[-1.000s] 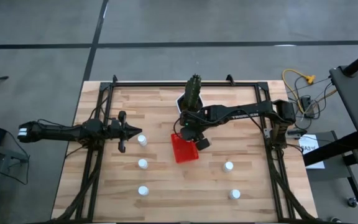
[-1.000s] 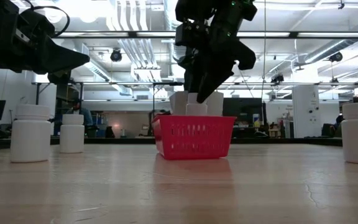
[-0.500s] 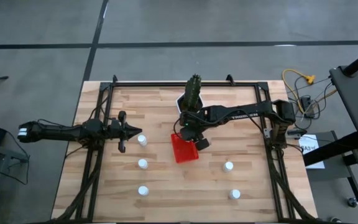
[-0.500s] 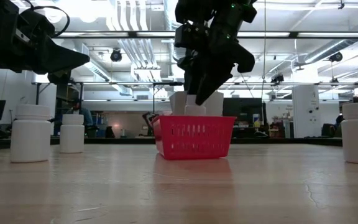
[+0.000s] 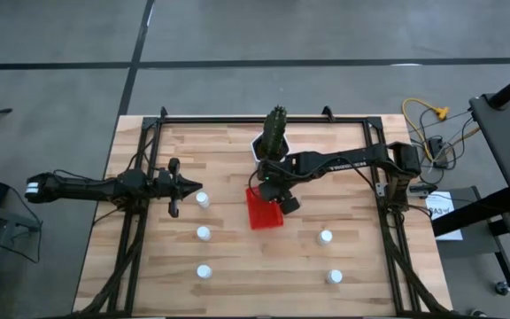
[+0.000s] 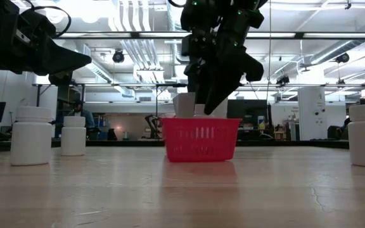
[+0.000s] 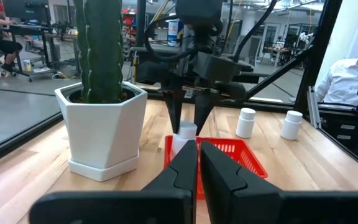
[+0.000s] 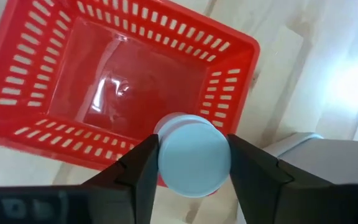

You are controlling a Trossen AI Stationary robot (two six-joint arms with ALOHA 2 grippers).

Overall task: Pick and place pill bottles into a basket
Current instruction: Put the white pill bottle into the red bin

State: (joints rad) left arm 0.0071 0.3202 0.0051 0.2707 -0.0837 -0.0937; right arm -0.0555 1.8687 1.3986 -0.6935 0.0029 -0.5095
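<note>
The red basket stands on the table's middle, and also shows in the low view. My right gripper hangs over the basket's far-right rim, shut on a white pill bottle. The same bottle shows in the low view and the left wrist view. Several other pill bottles stand upright on the table: three at the left and two at the right. My left gripper is shut and empty, just left of the nearest bottle. My right gripper pinches the bottle by its sides just under the cap, one finger on each side. The fingers come from above, pointing down. The bottle hangs upright over the basket's rim; whether it touches the rim I cannot tell.
A white hexagonal pot with a green cactus stands just beyond the basket, close to my right arm. It also shows in the left wrist view. A dark frame runs round the table. A person sits beyond the table.
My right gripper has come down a little with the bottle, still over the basket's rim. The basket has turned a little and slid slightly on the table.
</note>
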